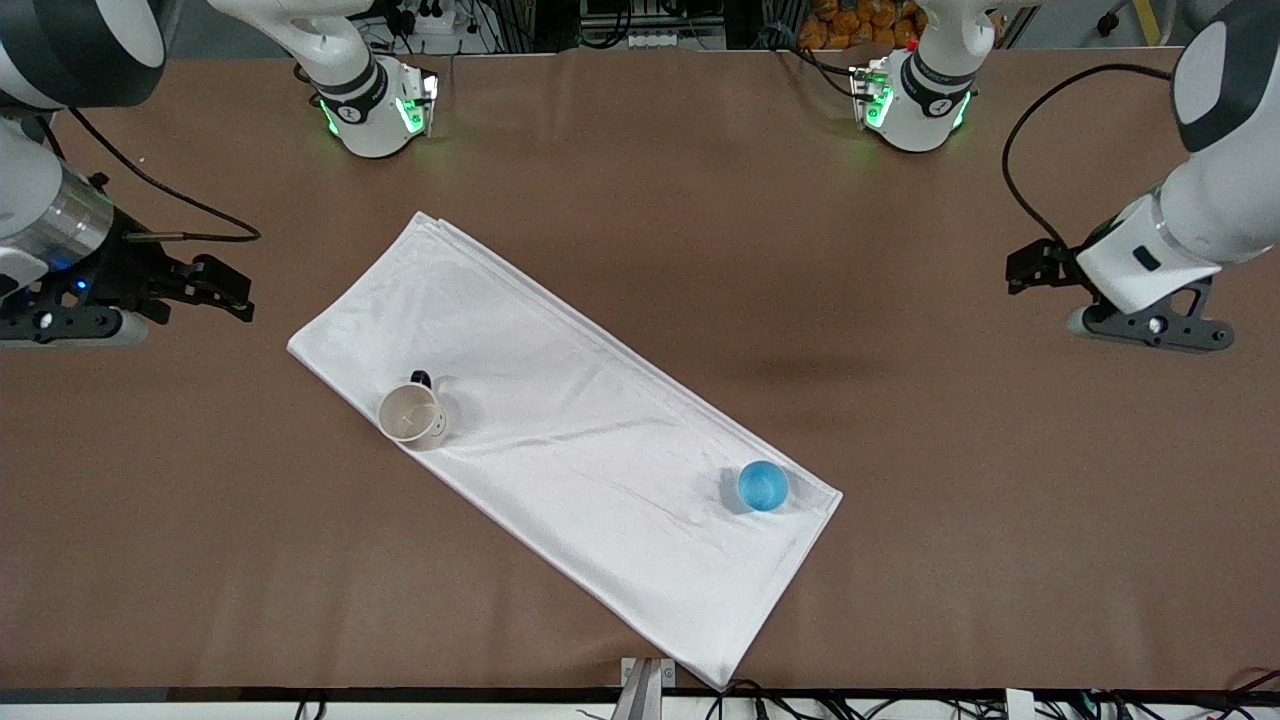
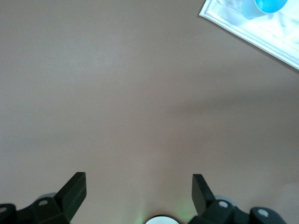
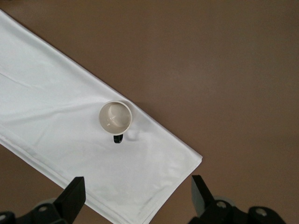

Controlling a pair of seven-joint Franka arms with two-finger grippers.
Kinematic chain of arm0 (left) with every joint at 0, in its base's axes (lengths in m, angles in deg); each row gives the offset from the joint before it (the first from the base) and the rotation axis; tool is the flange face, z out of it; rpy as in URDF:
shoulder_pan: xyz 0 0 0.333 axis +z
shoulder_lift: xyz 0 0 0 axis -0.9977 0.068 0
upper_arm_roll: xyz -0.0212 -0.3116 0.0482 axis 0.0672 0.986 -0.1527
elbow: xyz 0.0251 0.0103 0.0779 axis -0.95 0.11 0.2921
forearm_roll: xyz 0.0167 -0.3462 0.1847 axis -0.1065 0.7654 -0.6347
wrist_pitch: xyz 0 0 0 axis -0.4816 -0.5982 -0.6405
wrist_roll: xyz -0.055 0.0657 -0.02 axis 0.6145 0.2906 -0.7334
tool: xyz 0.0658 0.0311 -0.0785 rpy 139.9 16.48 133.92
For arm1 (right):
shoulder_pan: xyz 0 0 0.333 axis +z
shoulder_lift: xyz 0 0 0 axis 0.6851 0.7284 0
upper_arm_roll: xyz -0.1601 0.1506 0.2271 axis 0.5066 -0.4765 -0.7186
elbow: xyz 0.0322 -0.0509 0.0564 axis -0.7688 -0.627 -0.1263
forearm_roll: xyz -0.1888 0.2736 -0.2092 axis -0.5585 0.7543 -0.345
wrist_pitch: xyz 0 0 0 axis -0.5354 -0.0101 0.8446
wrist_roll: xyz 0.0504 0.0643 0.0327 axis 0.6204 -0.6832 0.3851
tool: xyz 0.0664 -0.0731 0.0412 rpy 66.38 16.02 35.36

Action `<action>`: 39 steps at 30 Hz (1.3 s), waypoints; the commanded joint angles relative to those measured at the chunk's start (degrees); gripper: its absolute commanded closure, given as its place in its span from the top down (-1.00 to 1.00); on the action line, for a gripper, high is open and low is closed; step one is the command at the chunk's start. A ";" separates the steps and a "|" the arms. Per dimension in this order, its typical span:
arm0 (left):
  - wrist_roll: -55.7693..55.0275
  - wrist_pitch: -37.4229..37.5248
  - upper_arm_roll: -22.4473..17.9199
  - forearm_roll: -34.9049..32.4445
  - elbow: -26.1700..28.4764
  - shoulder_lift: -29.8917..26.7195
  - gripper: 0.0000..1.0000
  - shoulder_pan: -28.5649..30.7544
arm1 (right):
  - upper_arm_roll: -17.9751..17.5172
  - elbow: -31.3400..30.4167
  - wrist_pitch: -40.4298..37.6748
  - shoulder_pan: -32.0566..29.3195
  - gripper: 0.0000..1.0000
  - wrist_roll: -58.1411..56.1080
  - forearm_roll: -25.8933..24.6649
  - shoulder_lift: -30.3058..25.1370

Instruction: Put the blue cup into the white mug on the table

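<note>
Sky-blue cup (image 1: 763,486) and upright white mug (image 1: 412,413) stand well apart on the white cloth.

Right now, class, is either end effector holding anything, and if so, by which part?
Nothing is held. The left end effector and right end effector are both open and empty; the blue cup and white mug stand untouched on the white cloth.

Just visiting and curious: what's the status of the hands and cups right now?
Left gripper and right gripper open, empty, waiting over bare table. Blue cup and white mug upright, apart, on white cloth. Nothing between them.
</note>
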 commanded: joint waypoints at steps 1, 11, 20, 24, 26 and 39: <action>-4.78 -3.87 0.36 -0.12 -2.81 6.09 1.00 -1.53 | -0.39 1.16 -0.91 -0.06 1.00 -0.66 -0.01 1.63; -21.56 -13.18 0.10 -0.64 -5.36 16.81 1.00 -9.36 | -0.66 -6.83 0.39 1.96 1.00 -0.22 0.07 1.28; -36.78 -21.79 -0.25 -1.52 -9.22 25.78 1.00 -14.28 | -0.74 -20.63 14.36 3.63 1.00 -0.04 0.25 0.40; -41.08 -24.52 -0.26 -1.43 -9.49 27.80 1.00 -15.16 | -0.74 -25.11 19.72 4.51 1.00 0.22 0.51 0.49; -43.81 -26.19 -0.26 -1.43 -9.58 28.94 1.00 -15.60 | -0.74 -27.31 22.80 4.60 1.00 0.31 0.60 0.75; -50.50 -38.06 -0.78 -1.52 -9.58 33.43 1.00 -16.39 | -0.74 -32.24 37.66 5.65 1.00 2.24 0.69 8.48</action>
